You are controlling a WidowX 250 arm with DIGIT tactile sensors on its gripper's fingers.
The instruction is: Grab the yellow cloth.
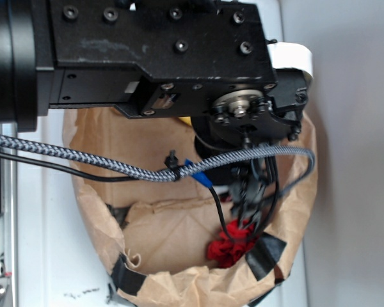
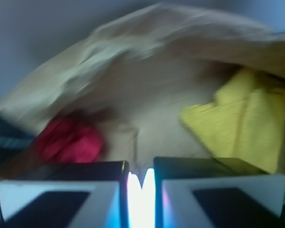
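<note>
The yellow cloth (image 2: 242, 121) lies folded toward the back of a brown paper bag (image 2: 133, 95). In the exterior view the arm hides all of it but a small yellow sliver (image 1: 187, 119). My gripper (image 2: 141, 190) hangs over the bag floor between the two cloths, apart from the yellow one. Its jaws stand shut, with only a thin bright slit between them and nothing held. In the exterior view the gripper (image 1: 246, 201) points down into the bag just above a small red cloth (image 1: 232, 247).
The small red cloth (image 2: 69, 140) sits at the front right of the bag floor. The paper bag's rim (image 1: 179, 281) is patched with black tape (image 1: 264, 254). Braided and black cables (image 1: 115, 165) cross the bag opening. White surface surrounds the bag.
</note>
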